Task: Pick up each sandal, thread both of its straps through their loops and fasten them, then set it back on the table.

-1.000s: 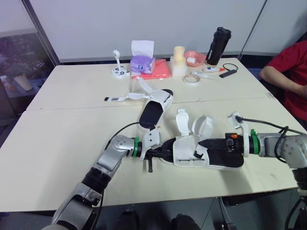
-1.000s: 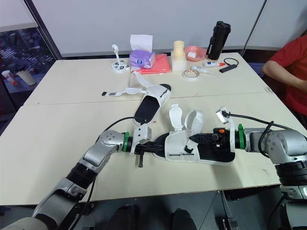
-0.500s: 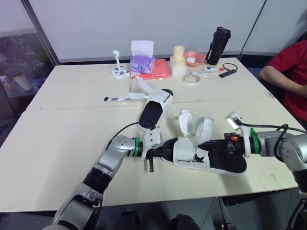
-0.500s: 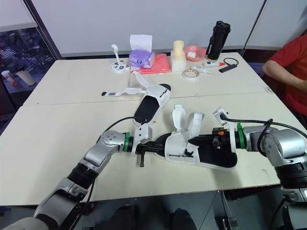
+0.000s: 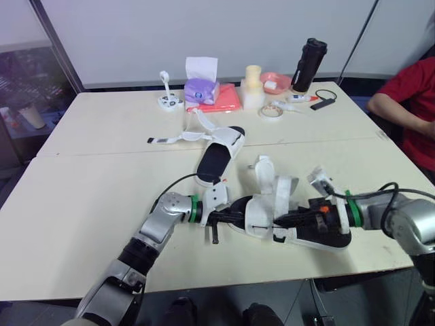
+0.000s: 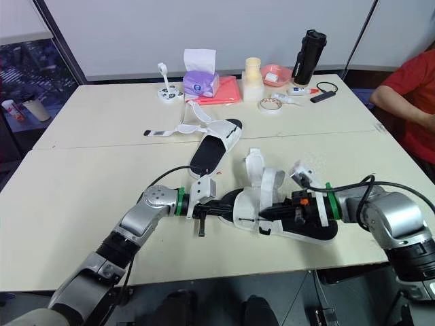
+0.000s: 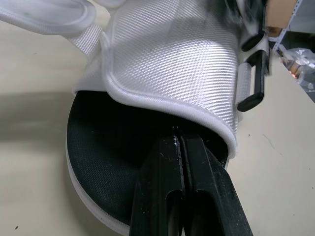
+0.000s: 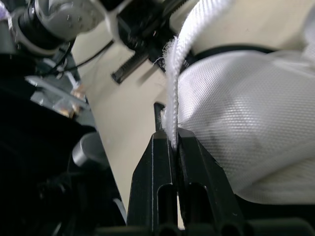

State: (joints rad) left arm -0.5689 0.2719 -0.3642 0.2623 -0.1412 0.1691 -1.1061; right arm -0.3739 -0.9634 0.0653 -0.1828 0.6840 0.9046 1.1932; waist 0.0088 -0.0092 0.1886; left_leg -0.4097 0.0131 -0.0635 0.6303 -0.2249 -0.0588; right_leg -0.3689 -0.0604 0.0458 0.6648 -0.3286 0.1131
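The near sandal [image 5: 262,214], white upper on a black sole, lies at the table's front between both arms. My left gripper [image 5: 236,215] is shut at its toe end; the left wrist view has the fingers [image 7: 162,162] resting on the black sole at the edge of the white upper [image 7: 172,64], beside a black loop [image 7: 253,81]. My right gripper [image 5: 280,223] reaches in from the heel side and is shut on a white strap [image 8: 183,54] of this sandal. The second sandal [image 5: 221,157] lies farther back, with its loose straps [image 5: 178,138] spread out to the left.
Along the table's far edge stand a purple tissue box [image 5: 201,88], a red cloth [image 5: 228,98], a cream jar [image 5: 253,85], a pink bowl [image 5: 275,81], a tape roll [image 5: 271,111] and a black bottle [image 5: 310,64]. A person in red [image 5: 411,102] sits at the right.
My right gripper has moved a little toward the front and left, still shut on a strap. The heel end has dropped a little. The left gripper keeps its place.
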